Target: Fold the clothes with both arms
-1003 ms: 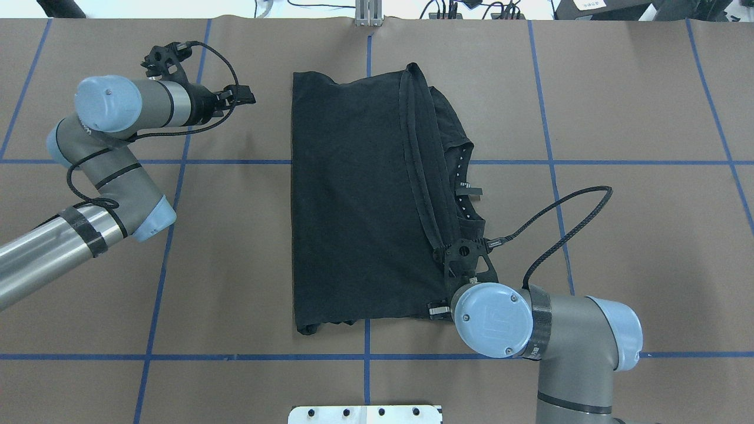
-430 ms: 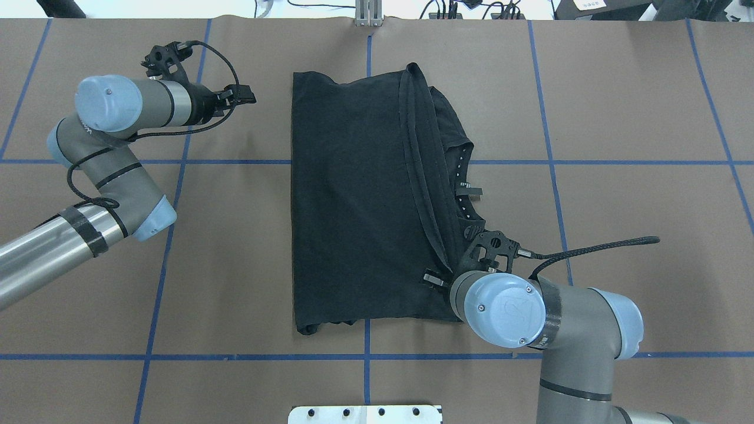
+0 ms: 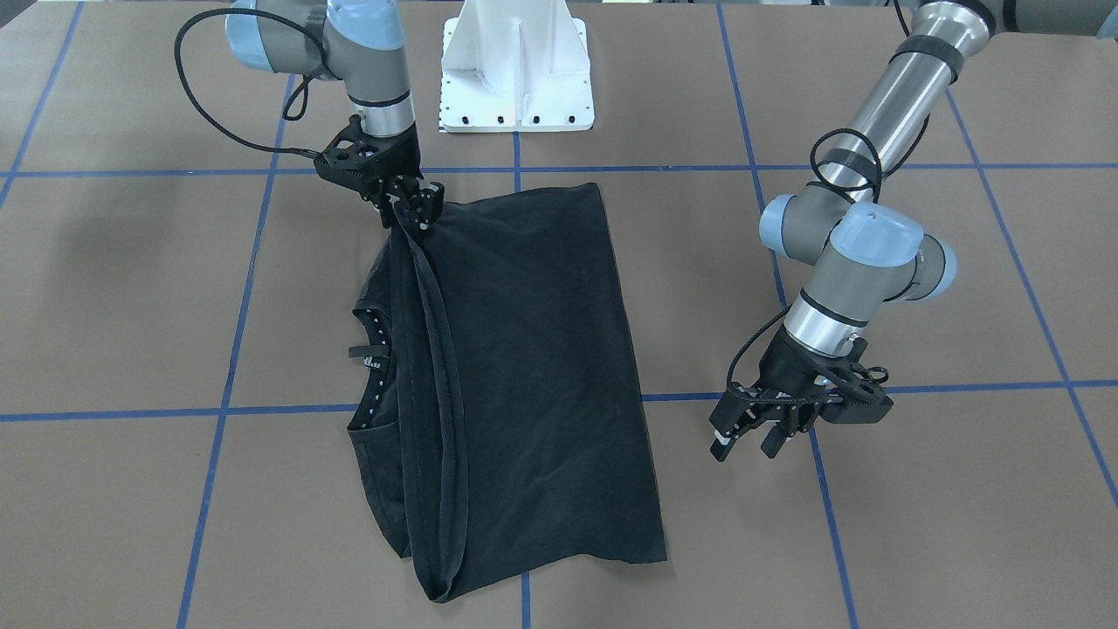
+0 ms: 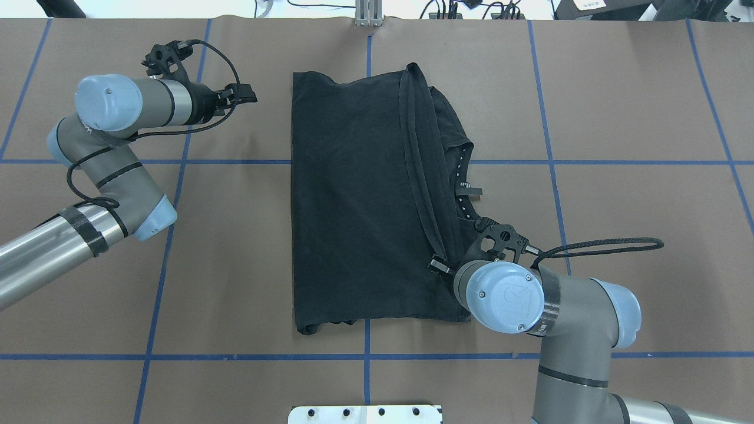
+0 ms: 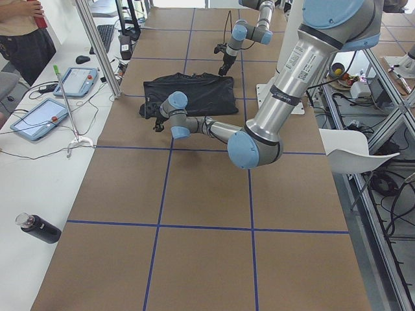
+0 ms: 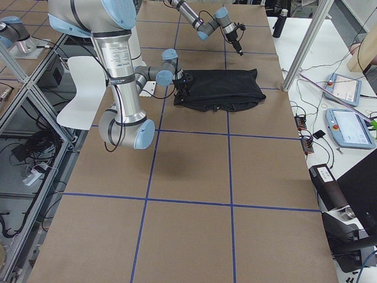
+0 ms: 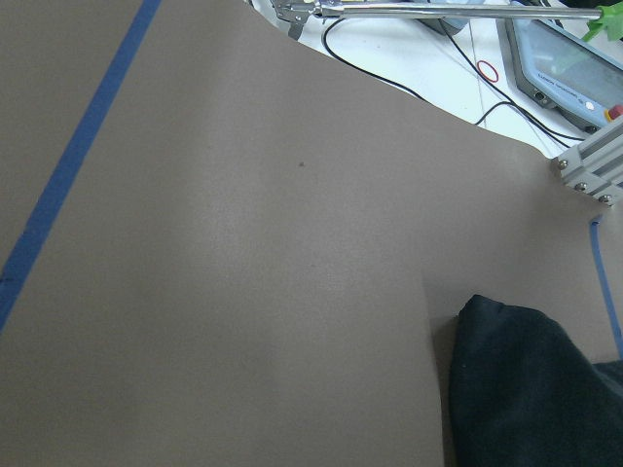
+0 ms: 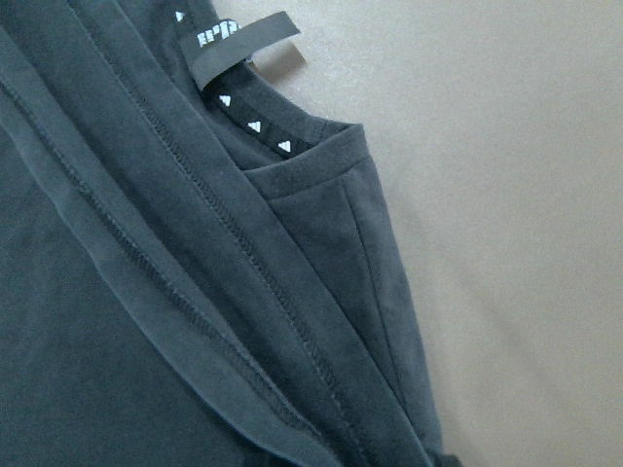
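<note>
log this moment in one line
right gripper at hem of T-shirt, grip unclear | left gripper open over bare table, clear of cloth | T-shirt folded once, hem by collar

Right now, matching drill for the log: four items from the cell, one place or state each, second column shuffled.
Column one:
1. left gripper
2. right gripper
3. neck label
4. pedestal base

Column two:
A. white, at the table edge on the robot's side
B. over bare table, clear of the T-shirt, fingers apart
C. on the T-shirt's folded hem, at its end nearest the robot
D. sticking out from inside the collar

Pairs: 1-B, 2-C, 3-D, 4-A
</note>
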You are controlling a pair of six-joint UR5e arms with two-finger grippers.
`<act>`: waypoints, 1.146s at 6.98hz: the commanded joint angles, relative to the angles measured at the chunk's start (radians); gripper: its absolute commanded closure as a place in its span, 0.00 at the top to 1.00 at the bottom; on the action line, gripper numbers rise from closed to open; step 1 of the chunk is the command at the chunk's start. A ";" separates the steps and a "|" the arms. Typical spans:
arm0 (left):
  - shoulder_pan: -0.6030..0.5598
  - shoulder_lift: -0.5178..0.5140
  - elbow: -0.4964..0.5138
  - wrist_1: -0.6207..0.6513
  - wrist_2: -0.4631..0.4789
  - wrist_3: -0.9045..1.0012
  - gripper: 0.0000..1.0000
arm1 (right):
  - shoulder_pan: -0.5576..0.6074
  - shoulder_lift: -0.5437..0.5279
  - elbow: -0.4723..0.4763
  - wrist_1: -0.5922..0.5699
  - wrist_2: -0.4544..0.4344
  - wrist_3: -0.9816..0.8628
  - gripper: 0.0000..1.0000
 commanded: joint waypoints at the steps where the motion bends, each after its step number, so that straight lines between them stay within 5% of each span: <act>1: 0.000 0.000 -0.002 0.000 0.000 -0.002 0.91 | 0.008 0.002 -0.027 0.000 0.005 -0.005 0.63; 8: 0.000 0.000 -0.002 0.000 0.000 -0.011 0.91 | -0.003 0.015 -0.044 0.000 0.010 0.004 0.67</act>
